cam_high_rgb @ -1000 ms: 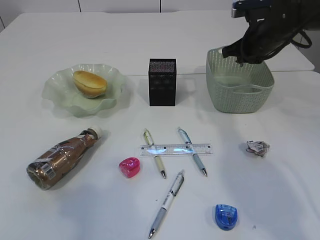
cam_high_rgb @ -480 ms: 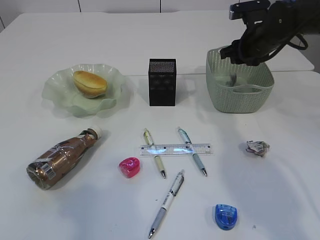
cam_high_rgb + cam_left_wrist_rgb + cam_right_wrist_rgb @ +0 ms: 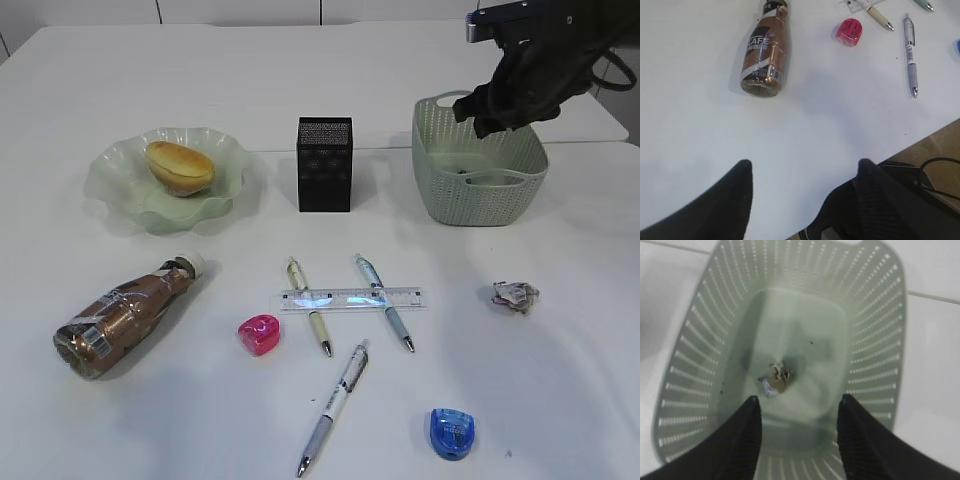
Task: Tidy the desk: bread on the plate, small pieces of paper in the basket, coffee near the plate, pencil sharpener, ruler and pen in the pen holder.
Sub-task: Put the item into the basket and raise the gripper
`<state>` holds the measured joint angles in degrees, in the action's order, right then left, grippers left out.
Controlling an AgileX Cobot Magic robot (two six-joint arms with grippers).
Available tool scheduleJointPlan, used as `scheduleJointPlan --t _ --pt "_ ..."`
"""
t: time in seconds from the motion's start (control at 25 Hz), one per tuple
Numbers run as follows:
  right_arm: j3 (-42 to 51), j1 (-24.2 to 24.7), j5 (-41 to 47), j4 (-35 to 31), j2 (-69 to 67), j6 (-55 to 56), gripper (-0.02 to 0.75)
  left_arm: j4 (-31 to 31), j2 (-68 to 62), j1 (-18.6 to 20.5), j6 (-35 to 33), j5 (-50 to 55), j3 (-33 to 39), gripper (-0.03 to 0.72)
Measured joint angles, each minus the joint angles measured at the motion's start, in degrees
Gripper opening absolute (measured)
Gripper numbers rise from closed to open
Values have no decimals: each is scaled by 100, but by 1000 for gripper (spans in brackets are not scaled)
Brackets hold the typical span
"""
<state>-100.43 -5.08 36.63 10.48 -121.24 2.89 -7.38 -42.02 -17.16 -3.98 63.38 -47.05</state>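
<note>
Nearest the camera there's a blue sharpener [image 3: 452, 433] and a white pen [image 3: 333, 408] lying at a slant. Just past those, a pink sharpener [image 3: 259, 333], and then the ruler [image 3: 351, 298] laid flat across two more pens [image 3: 309, 319], so it's touching both. Off to the right a crumpled paper scrap [image 3: 515, 295] sits alone on the desk [image 3: 560, 380], well apart from everything else.

On the left the coffee [image 3: 125, 318] is lying on its side, cap pointing toward the plate [image 3: 120, 195], near it but not standing. The left gripper [image 3: 802, 172] hangs over the near edge of the desk, jaws apart with nothing between them, the coffee bottle and pink sharpener beyond it.

Farther back, the bread [image 3: 180, 167] is on the plate. The holder [image 3: 324, 164] stands upright in the middle, nothing poking out of it that I can see. At the right is the basket [image 3: 478, 200], and the right gripper [image 3: 797, 405] hovers right above it, jaws spread and holding nothing. The wrist view looks straight down into the basket and there's one small paper wad [image 3: 776, 378] on the bottom.
</note>
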Motion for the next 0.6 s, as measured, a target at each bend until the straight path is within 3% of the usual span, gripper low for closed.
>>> scheduleJointPlan --t 0.4,0.6 --pt "-62 0 1853 42 821 -78 398 0 0 0 0 0 0 456" --pt "-62 -11 2817 -806 868 -654 398 0 0 0 0 4 0 456"
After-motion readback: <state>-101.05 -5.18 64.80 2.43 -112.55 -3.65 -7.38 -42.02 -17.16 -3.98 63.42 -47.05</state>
